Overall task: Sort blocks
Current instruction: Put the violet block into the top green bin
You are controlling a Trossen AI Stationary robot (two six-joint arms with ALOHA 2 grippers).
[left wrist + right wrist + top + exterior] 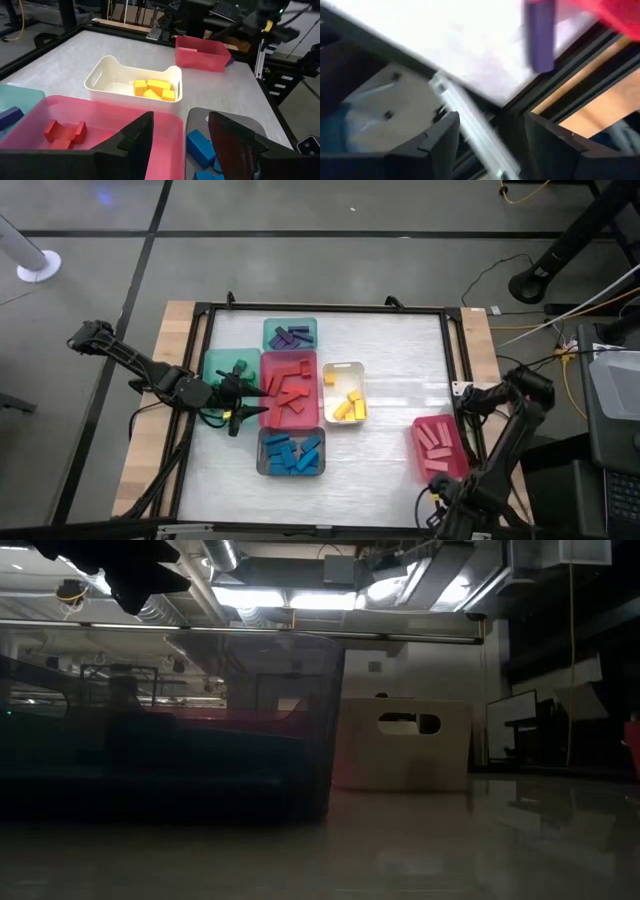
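Beside left gripper (243, 394): pink tray (290, 390), grey tray (292, 452).

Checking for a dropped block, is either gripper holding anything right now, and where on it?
Nothing is held. The left gripper hangs open over the pink tray; the right gripper is open at the table's edge.

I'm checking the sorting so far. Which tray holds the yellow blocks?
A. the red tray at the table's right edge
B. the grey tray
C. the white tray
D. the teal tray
C: the yellow blocks lie in the white tray, seen in both the high and left wrist views.
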